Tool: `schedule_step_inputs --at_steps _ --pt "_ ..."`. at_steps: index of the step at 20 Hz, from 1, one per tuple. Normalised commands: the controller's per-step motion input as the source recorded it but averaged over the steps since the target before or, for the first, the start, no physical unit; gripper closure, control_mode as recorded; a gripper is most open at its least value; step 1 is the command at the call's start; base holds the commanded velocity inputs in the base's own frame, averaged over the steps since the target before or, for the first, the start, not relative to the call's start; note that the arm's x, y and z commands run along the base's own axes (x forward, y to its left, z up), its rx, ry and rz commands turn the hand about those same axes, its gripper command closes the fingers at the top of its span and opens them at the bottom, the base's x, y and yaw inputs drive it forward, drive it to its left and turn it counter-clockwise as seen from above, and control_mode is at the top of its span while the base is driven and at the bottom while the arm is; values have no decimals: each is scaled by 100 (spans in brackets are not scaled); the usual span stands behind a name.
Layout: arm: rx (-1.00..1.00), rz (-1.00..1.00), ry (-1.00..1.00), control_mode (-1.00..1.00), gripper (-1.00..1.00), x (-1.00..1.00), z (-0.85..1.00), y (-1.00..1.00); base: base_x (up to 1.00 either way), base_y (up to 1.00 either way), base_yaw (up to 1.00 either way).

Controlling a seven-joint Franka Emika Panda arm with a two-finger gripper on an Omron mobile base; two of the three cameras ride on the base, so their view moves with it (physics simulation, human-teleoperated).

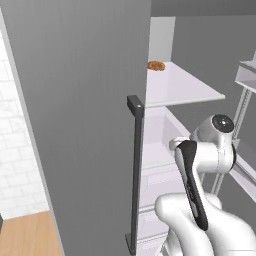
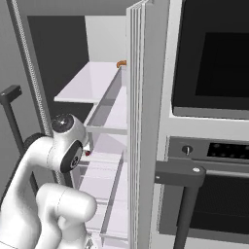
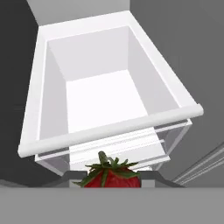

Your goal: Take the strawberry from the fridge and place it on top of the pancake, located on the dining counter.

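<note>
The strawberry [image 3: 111, 177], red with a green cap, sits at the bottom of the hand view between the two dark fingertips of my gripper [image 3: 111, 180], which is shut on it. A speck of the red strawberry [image 2: 87, 152] peeks out beside my wrist in the right base view. I hold it in front of the open fridge [image 1: 75, 125], above a white drawer bin [image 3: 43, 109]. The fridge's white shelves [image 2: 92, 82] show past the door edge. The pancake and the dining counter are out of view.
A flat orange-brown pastry [image 1: 156, 65] lies at the back of the upper shelf. The fridge door's dark bar handle [image 1: 135, 175] stands just left of my arm. A built-in oven [image 2: 214, 63] stands to the right.
</note>
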Motion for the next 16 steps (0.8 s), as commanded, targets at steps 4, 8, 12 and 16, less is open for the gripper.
schedule_step_inputs --at_steps 4,8,12,16 --pt "0 5 3 -100 100 -66 100 44 0 0 0" --pt "0 0 14 -100 100 -42 72 37 0 0 0" --pt "0 -6 0 -100 100 -67 -8 0 0 0 0" --pt "0 -9 0 -100 100 -25 -32 -8 0 0 0"
